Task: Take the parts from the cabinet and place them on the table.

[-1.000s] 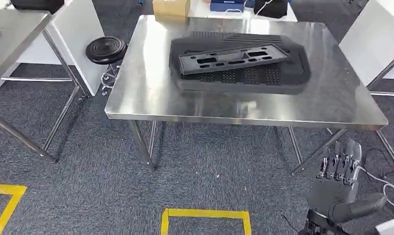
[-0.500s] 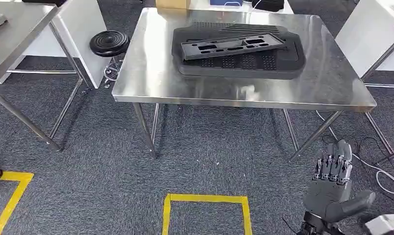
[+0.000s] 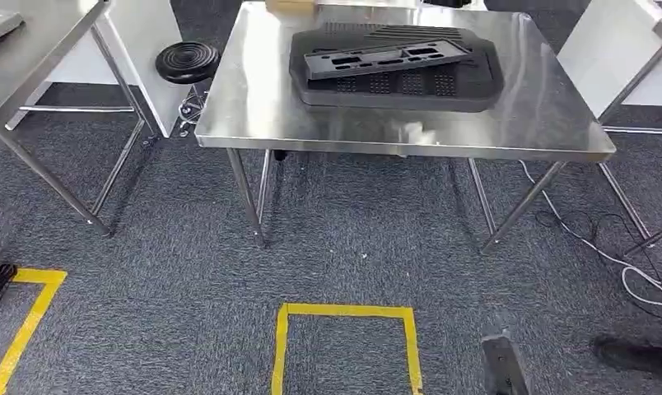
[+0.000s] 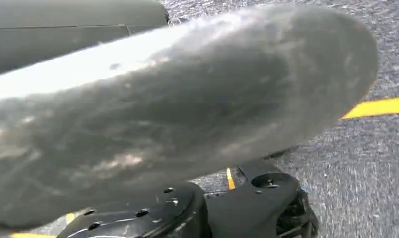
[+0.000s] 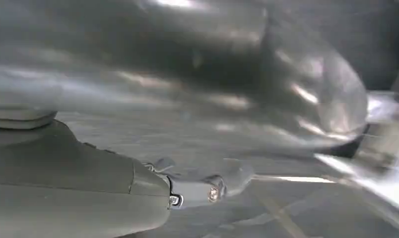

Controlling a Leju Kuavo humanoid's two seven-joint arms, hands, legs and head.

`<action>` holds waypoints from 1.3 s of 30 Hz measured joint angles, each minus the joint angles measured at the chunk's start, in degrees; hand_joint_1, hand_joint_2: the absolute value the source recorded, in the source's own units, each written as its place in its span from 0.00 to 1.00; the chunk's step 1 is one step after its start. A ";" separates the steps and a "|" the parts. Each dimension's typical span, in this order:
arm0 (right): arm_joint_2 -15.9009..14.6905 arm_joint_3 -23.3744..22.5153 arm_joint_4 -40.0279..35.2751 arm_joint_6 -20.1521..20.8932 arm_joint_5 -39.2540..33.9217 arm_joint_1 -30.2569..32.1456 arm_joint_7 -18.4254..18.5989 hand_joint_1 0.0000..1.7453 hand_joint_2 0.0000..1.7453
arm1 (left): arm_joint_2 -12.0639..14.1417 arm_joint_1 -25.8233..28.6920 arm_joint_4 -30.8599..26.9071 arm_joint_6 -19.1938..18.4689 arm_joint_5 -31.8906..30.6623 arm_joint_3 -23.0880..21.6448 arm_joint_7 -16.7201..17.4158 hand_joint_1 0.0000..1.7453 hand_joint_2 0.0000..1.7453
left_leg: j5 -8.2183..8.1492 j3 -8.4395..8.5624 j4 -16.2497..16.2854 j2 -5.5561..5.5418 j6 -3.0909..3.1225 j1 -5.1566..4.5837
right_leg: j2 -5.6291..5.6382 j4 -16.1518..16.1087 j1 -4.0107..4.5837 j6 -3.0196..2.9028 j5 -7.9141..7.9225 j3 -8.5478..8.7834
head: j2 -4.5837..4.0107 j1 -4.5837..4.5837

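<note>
Two black parts lie on the steel table [image 3: 262,115] ahead of me: a large ribbed, perforated panel [image 3: 410,86] and a narrower slotted piece [image 3: 377,59] resting on top of it. My left hand [image 4: 177,109] is seen from very close as a blurred thick grey thumb, its fingers hidden. My right hand [image 5: 197,84] is likewise a blurred grey mass over the carpet, with nothing seen in it. Both hands hang low, well short of the table.
A second steel table [image 3: 39,41] stands at the left, with a black round stool [image 3: 188,62] beside a white panel. Yellow tape [image 3: 344,313] marks the grey carpet. White cables [image 3: 632,271] trail on the floor at the right.
The whole view has shifted: the table sits higher and farther in the picture. My right hand, raised with fingers spread a moment ago, has dropped to the head view's lower edge.
</note>
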 joint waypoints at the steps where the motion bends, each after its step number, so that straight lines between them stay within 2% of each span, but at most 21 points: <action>1: -0.52 -1.05 5.44 -1.29 1.66 -1.38 -0.22 0.00 0.00 | 0.07 0.13 0.04 0.00 -0.22 0.02 0.02 0.00 0.00 | 0.34 -0.32 -0.14 -0.10 -0.39 -0.11 | -0.07 -0.53 -0.56 -0.40 0.96 -0.45 | 0.00 0.00; 3: -1.73 -2.91 16.44 -4.64 4.35 -4.36 -0.66 0.00 0.00 | 0.24 0.10 0.02 -0.02 -0.79 0.02 0.18 0.00 0.00 | -6.02 -1.47 3.73 -0.19 -0.56 0.05 | -0.26 -0.45 -1.03 -1.64 2.12 -1.59 | 0.00 -0.22; 5: -2.73 -4.22 26.33 -8.59 6.55 -6.39 -0.06 0.00 0.00 | 0.33 0.14 0.04 -0.07 -1.29 0.02 0.35 0.00 0.00 | -12.43 -3.23 12.72 -0.25 -0.88 0.07 | -0.47 -0.33 -0.81 -1.99 3.11 -2.69 | 0.00 -0.33; 6: -3.07 -4.47 30.55 -10.37 7.77 -7.19 0.63 0.00 0.00 | 0.33 0.11 0.02 -0.05 -1.29 0.02 0.39 0.00 0.00 | -13.63 -3.82 16.55 -0.23 -1.06 0.08 | -0.58 -0.18 -0.74 -1.94 3.50 -2.93 | 0.00 -0.29; 8: -3.63 -4.52 37.24 -12.69 10.34 -8.53 2.92 0.00 0.00 | 0.33 0.08 0.04 0.00 -1.38 0.00 0.46 0.00 0.00 | -11.39 -1.82 17.33 -0.21 -1.16 0.12 | -0.58 0.39 -0.69 -1.72 4.39 -4.49 | 0.00 -0.37; 10: -3.76 -4.26 42.24 -13.61 13.29 -9.61 6.63 0.00 0.00 | 0.37 -0.03 0.02 0.02 -1.48 0.00 0.46 0.00 0.00 | -8.33 4.67 8.93 -0.22 -1.03 0.17 | -0.52 1.33 -0.86 -1.33 4.64 -5.73 | 0.00 -0.37; 12: -4.04 -4.13 45.86 -13.79 14.20 -10.42 7.72 0.00 0.00 | 0.39 -0.29 0.02 0.02 -1.72 0.00 0.46 0.00 0.00 | -9.77 9.05 1.58 -0.43 -0.82 -0.24 | -0.65 2.54 -0.44 -0.94 4.82 -7.06 | 0.00 -0.39; 16: -4.17 -3.40 51.10 -6.91 16.67 -11.88 17.35 0.00 0.00 | 0.44 -0.51 0.04 -0.26 -2.82 -0.02 0.52 0.00 0.00 | -9.24 8.26 0.26 -0.43 0.22 -0.31 | -0.56 2.75 -0.32 0.98 5.95 -8.08 | 0.00 -0.24; 19: -3.84 -1.62 53.17 -1.01 19.64 -12.07 26.48 0.00 0.00 | 0.48 -0.89 0.04 -0.35 -3.65 -0.04 0.57 0.00 0.00 | -7.72 6.51 0.11 -0.30 2.07 -0.08 | -0.16 10.30 -0.82 0.23 -0.48 -11.34 | 0.00 0.29; 21: -3.54 -0.98 54.01 0.47 20.08 -12.33 28.29 0.00 0.00 | 0.50 -0.90 0.04 -0.44 -3.76 -0.04 0.52 0.00 0.00 | -6.56 4.92 0.14 -0.04 2.03 -0.11 | -0.13 18.62 -0.88 0.24 -4.27 -13.95 | 0.00 0.28; 22: -3.41 -0.74 54.36 0.93 20.08 -12.37 28.70 0.00 0.00 | 0.50 -0.91 0.04 -0.46 -3.78 -0.04 0.50 0.00 0.00 | -5.99 4.18 0.14 0.16 1.97 -0.10 | -0.13 20.31 -0.96 0.79 -4.28 -13.90 | 0.00 0.26; 25: -3.03 -0.37 54.88 1.73 19.51 -12.45 29.49 0.00 0.00 | 0.44 -0.95 0.04 -0.48 -3.85 -0.04 0.37 0.00 0.00 | -4.07 1.89 0.15 0.31 1.42 0.07 | -0.14 11.97 -1.38 3.10 1.04 -6.90 | 0.00 0.26; 26: -2.84 -0.34 54.90 1.07 19.53 -12.56 29.49 0.00 0.00 | 0.46 -0.96 0.04 -0.39 -3.76 -0.04 0.31 0.00 0.00 | -3.46 1.41 0.16 0.28 1.09 0.08 | -0.13 6.62 -1.49 3.09 1.47 -3.13 | 0.00 0.33; 27: -2.38 -0.28 54.92 0.29 19.62 -12.79 29.14 0.00 0.00 | 0.52 -0.94 0.00 -0.18 -3.65 -0.02 0.26 0.00 0.00 | -3.04 1.06 0.22 0.25 0.61 -0.25 | -0.05 1.18 -1.36 2.51 -0.20 0.45 | 0.00 0.41; 28: -2.36 -0.26 54.95 -0.30 19.71 -12.89 28.54 0.00 0.00 | 0.46 -0.93 0.02 -0.02 -3.58 -0.02 0.15 0.00 0.00 | -2.39 1.01 0.14 0.41 0.25 -0.19 | 0.44 -0.34 -0.82 1.47 -0.54 1.28 | 0.00 0.09; 31: -1.68 -0.26 55.38 -1.11 19.95 -12.92 27.36 0.00 0.00 | 0.52 -0.80 0.04 0.00 -3.50 -0.02 0.00 0.00 0.00 | -0.53 1.08 -0.72 0.34 -1.03 -0.05 | 0.43 0.11 -0.64 0.01 0.47 -0.61 | 0.00 0.07; 32: -1.57 -0.26 55.58 -1.28 19.99 -13.14 27.06 0.00 0.00 | 0.55 -0.78 0.04 0.02 -3.43 0.00 0.00 0.00 0.00 | -1.86 0.48 -0.31 -0.01 -1.15 0.26 | 0.19 -0.04 -1.56 -0.91 1.21 -1.09 | 0.00 0.00; 34: -1.57 -0.26 55.60 -2.01 20.38 -13.04 26.29 0.00 0.00 | 0.57 -0.70 0.07 0.02 -3.41 0.00 0.02 0.00 0.00 | -9.31 -1.21 5.25 -0.03 -1.26 0.30 | -0.07 -0.03 -1.18 -2.19 2.28 -2.31 | 0.00 -0.35; 36: -1.48 -0.26 55.65 -2.47 20.80 -12.98 25.33 0.00 0.00 | 0.52 -0.66 0.07 0.09 -3.32 0.02 0.02 0.00 0.00 | -14.70 -2.94 14.41 -0.10 -1.60 0.31 | -0.21 0.09 -0.79 -2.48 3.43 -3.61 | 0.00 -0.31; 37: -1.44 -0.26 55.69 -2.66 20.86 -13.05 24.86 0.00 0.00 | 0.52 -0.68 0.07 0.11 -3.32 0.02 0.02 0.00 0.00 | -14.90 -3.18 17.74 -0.09 -1.65 0.33 | -0.24 0.27 -0.61 -2.47 3.97 -3.90 | 0.00 -0.26; 39: -1.40 -0.26 55.69 -3.08 20.93 -13.06 24.37 0.00 0.00 | 0.52 -0.70 0.07 0.17 -3.26 0.04 0.04 0.00 0.00 | -11.09 -0.12 16.84 -0.09 -1.55 0.34 | -0.21 0.83 -0.50 -2.17 4.89 -5.63 | 0.00 -0.28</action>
